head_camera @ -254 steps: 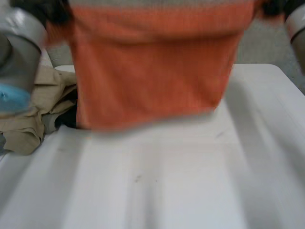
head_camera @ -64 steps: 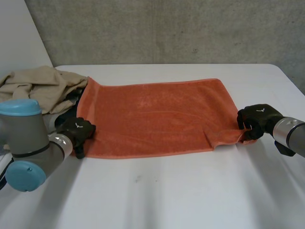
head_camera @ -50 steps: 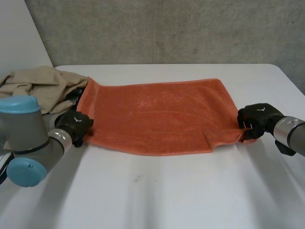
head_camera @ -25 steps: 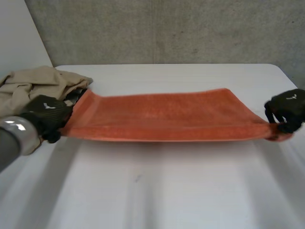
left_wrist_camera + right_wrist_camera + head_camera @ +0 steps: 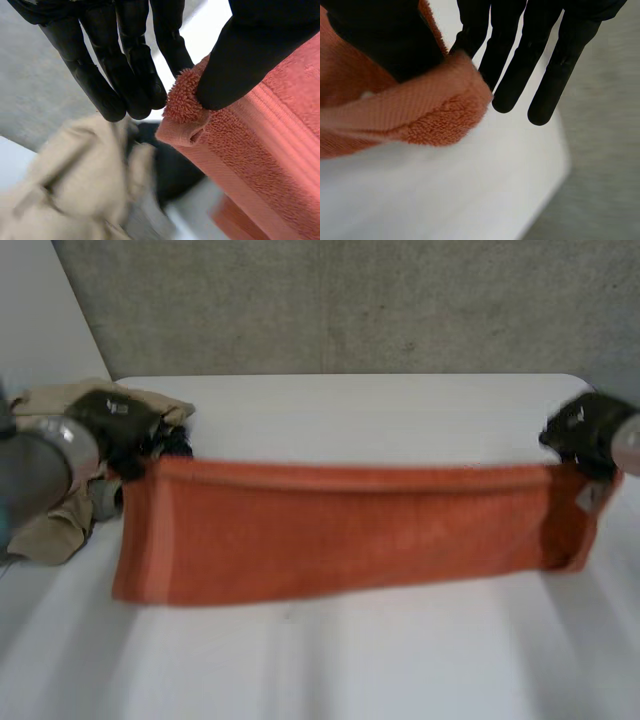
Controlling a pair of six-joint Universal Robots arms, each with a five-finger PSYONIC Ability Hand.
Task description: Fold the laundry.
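Head view: orange towel (image 5: 340,535) strung taut as a long band between the two hands, running from near the desk's (image 5: 330,670) left edge to near its right edge, parallel to the far edge. Top hem straight and level, cloth hanging down from it. Cannot tell whether the lower hem touches the desk. Left hand (image 5: 115,420) at the towel's upper left corner, right hand (image 5: 583,430) at the upper right corner. Beige clothes pile (image 5: 50,525) lies at the desk's left edge, toward the far left corner, partly behind the left hand. Concrete wall (image 5: 350,300) beyond the far edge

Left wrist view: left hand (image 5: 125,75) clamped on the orange towel (image 5: 260,165). Thumb presses the corner against the nearest finger, terry loops bunched at the pinch. Remaining fingers straight, just beside the corner, off the cloth. Beige clothes pile (image 5: 70,190) below the fingertips; a dark garment (image 5: 172,172) sits between pile and towel

Right wrist view: right hand (image 5: 540,50) likewise clamped. Thumb holds the hemmed corner of the orange towel (image 5: 420,115) against one finger, other fingers straight and free past the corner. White desk (image 5: 445,195) beneath, grey floor (image 5: 605,175) past its edge
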